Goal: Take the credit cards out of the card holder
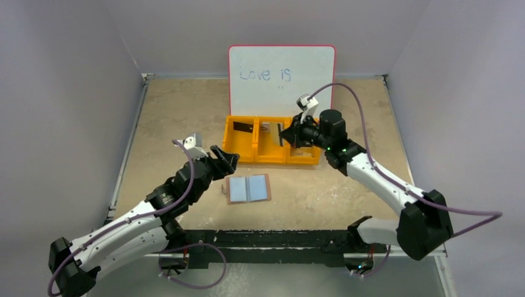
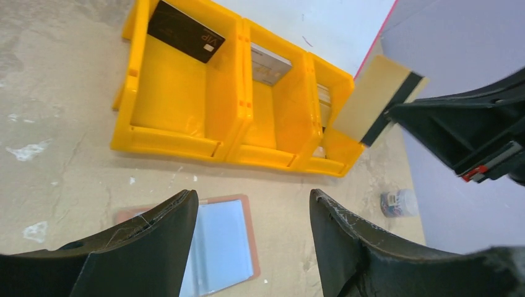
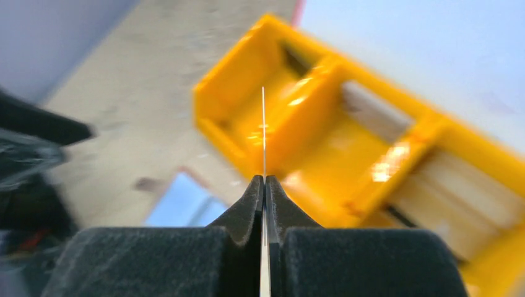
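On the counter (image 1: 186, 111) we see the open card holder (image 1: 248, 188); right pincer (image 3: 264, 180) clamps a beige card (image 2: 376, 99), left pincer (image 2: 252, 195) stands wide.

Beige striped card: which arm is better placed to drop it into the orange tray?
Right. The right gripper is shut on the beige card at the orange tray; the left gripper hangs open by the card holder.

A robotics lab is indicated by a counter (image 1: 179, 117) enclosed by plain walls (image 1: 62, 93), a left arm (image 1: 130, 226) and right arm (image 1: 381, 179) bolted at its near edge, and a far whiteboard (image 1: 282, 74).
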Controlling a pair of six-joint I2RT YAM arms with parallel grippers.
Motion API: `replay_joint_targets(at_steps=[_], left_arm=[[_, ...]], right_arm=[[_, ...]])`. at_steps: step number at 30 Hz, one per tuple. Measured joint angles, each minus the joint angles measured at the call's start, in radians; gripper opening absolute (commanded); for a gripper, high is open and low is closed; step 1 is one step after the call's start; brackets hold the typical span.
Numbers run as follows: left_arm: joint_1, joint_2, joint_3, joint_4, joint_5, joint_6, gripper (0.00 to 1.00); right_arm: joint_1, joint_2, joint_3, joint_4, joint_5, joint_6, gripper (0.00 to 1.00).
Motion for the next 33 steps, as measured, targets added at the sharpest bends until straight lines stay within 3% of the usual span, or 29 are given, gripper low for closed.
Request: replay_joint_targets(at_steps=[6, 9, 14, 21, 33], left_arm=[[0.000, -0.011, 0.019, -0.079, -0.025, 0.016, 0.66], [0.000, -0.010, 0.031, -0.114, -0.024, 0.021, 0.66], [0.000, 0.013, 0.087, -0.193, -0.037, 0.040, 0.70], [0.000, 0.005, 0.103, -0.306, -0.088, 0.043, 0.74], [0.000, -0.023, 0.110, -0.374, -0.126, 0.043, 0.77]], right_arm=[[-0.024, -0.045, 0.140, -0.261, 0.290, -0.442, 0.00], [-0.066, 0.063, 0.306, -0.404, 0.330, -0.638, 0.00], [-0.152, 0.196, 0.402, -0.610, 0.288, -0.852, 0.00], [-0.156, 0.280, 0.496, -0.845, 0.182, -1.031, 0.00], [-0.154, 0.454, 0.589, -0.970, 0.147, -1.140, 0.00]])
